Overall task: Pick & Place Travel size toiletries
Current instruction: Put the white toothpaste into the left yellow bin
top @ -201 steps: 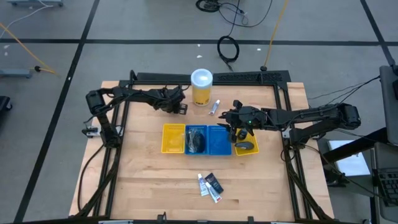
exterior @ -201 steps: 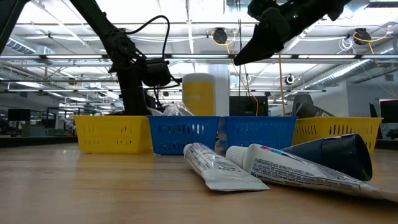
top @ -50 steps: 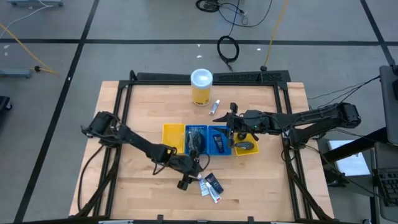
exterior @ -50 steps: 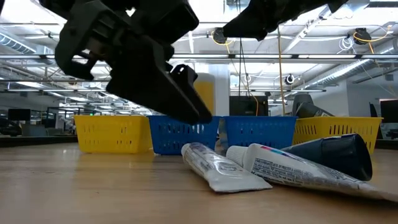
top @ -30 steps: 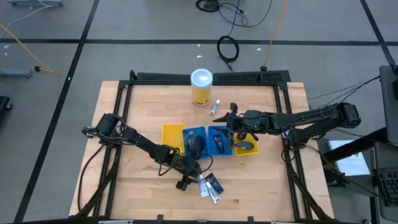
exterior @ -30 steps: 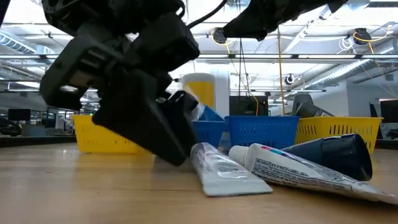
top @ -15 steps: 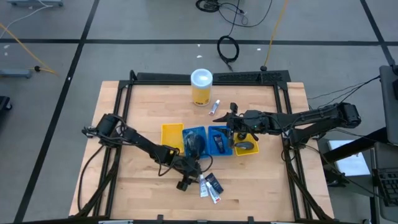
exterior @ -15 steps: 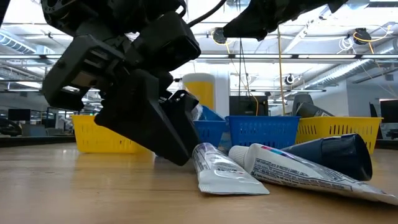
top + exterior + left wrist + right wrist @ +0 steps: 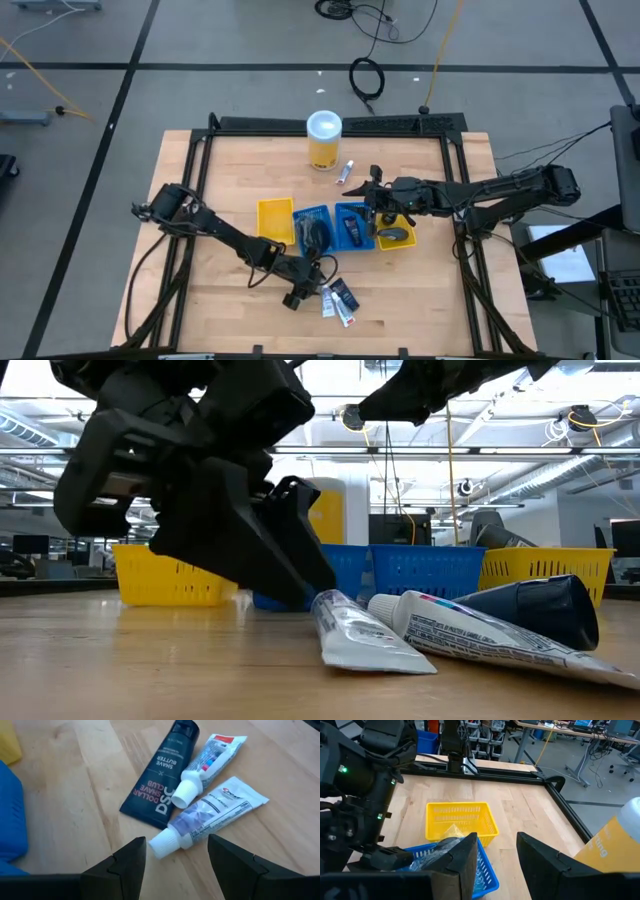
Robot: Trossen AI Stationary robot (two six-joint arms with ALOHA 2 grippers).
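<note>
Near the table's front, three toiletries lie flat together: a dark shave-butter tube (image 9: 159,792) and two white toothpaste tubes (image 9: 216,810) (image 9: 212,755). My left gripper (image 9: 177,842) is open and slants down just left of them (image 9: 300,293). Its fingers stand on either side of the nearer white tube's cap (image 9: 161,844); I see no touch. My right gripper (image 9: 377,212) hangs open and empty above the row of trays. The blue trays (image 9: 312,228) (image 9: 350,226) hold dark items. A dark oval piece lies in the right yellow tray (image 9: 396,238).
A yellow tray (image 9: 272,218) stands at the row's left end, slightly apart from the blue ones. A tall yellow canister with a white lid (image 9: 323,140) and a small white tube (image 9: 346,172) stand toward the far edge. Bare wood lies around the near tubes.
My left gripper has turned a long way and risen slightly beside the tubes, staying open. The blue tray's corner, tipped up behind it a second ago, sits level again. The nearer white tube has kept its place.
</note>
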